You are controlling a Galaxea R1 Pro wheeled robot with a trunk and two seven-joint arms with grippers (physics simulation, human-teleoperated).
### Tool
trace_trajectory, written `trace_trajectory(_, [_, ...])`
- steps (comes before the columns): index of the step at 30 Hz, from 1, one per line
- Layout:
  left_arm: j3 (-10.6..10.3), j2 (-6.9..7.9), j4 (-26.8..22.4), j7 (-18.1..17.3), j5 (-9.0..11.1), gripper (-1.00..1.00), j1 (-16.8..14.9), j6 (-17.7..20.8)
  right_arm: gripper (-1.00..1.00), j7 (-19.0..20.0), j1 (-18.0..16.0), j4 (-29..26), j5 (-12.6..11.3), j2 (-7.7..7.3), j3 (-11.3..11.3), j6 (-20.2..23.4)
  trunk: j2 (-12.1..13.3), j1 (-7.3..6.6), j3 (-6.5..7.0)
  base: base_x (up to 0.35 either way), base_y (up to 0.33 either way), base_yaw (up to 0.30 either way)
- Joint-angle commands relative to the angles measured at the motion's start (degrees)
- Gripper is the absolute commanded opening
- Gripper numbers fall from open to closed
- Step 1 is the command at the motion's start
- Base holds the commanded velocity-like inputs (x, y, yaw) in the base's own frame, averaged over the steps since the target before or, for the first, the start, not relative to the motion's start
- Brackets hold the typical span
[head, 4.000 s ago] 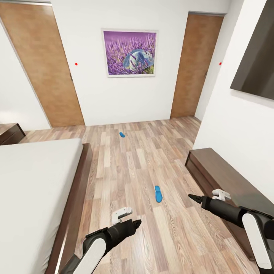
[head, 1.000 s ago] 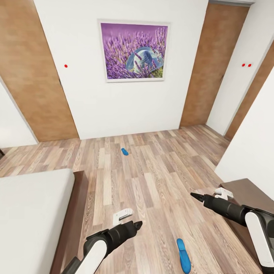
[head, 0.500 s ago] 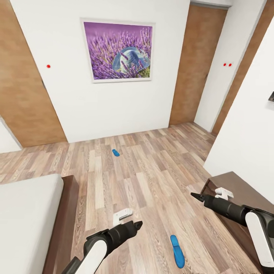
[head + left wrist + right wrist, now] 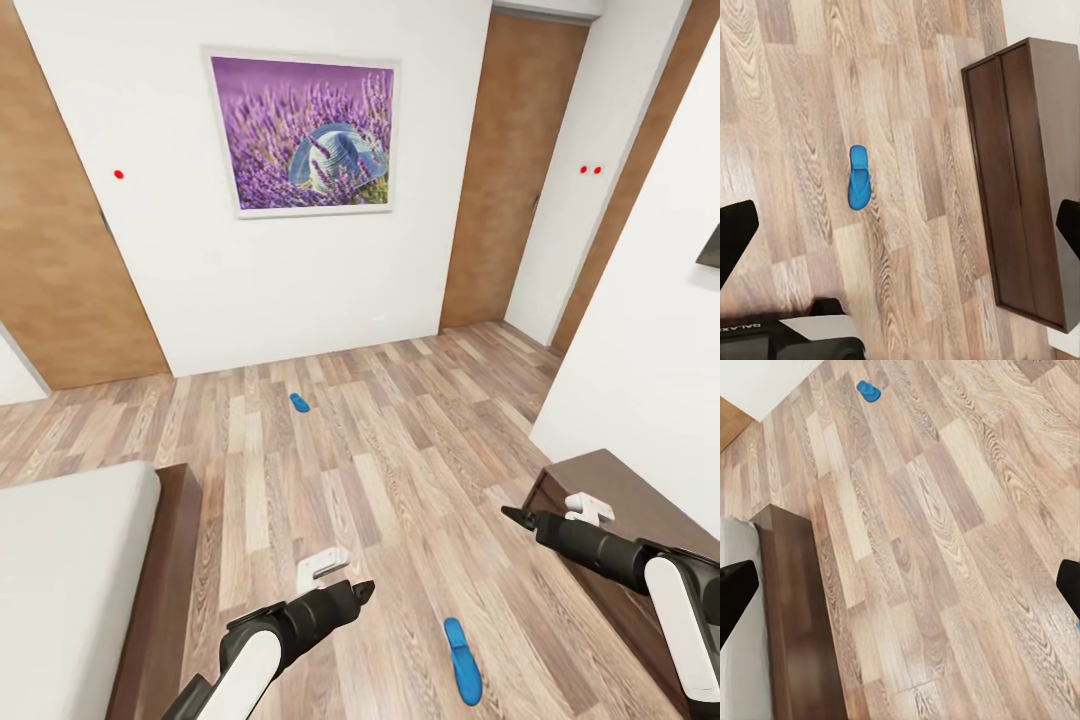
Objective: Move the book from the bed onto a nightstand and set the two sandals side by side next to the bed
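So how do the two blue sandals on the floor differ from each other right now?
The near sandal lies between the two arms, close to the robot; the far sandal lies out toward the wall with the picture. The near one looks larger and points lengthwise away; the far one is angled. Both are bright blue, on the wood floor.

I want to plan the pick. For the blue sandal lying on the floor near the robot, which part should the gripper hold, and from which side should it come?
The near sandal lies flat on the wood floor, long and thin. Probably come straight down from above with the left gripper, which seems nearer, and close across its narrow middle, fingers on the two long edges.
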Motion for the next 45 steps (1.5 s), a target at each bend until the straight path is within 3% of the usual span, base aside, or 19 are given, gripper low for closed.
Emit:
trace_trajectory(1, [-0.1, 0.01, -0.1, 0.6, 0.6, 1.0, -0.1, 0.0, 1.0, 0.6, -0.1, 0.0, 0.5, 0.0, -0.1, 0.2, -0.1, 0.05, -0.12, 0.125, -0.058, -0.011])
trace_trajectory(16, [-0.1, 0.01, -0.1, 0.6, 0.5, 1.0, -0.1, 0.0, 1.0, 0.6, 0.0, 0.0, 0.5, 0.0, -0.1, 0.2, -0.1, 0.05, -0.12, 0.194, -0.12, -0.003])
trace_trajectory(33, [0.1, 0.01, -0.1, 0.6, 0.6, 1.0, -0.1, 0.0, 1.0, 0.6, 0.0, 0.0, 0.5, 0.03, -0.1, 0.2, -0.1, 0.05, -0.12, 0.041, -0.025, 0.007])
trace_trajectory(45, [0.2, 0.01, -0.1, 0.5, 0.6, 1.0, -0.1, 0.0, 1.0, 0.6, -0.1, 0.0, 0.5, 0.08, 0.0, 0.2, -0.1, 0.05, -0.12, 0.005, -0.003, 0.18])
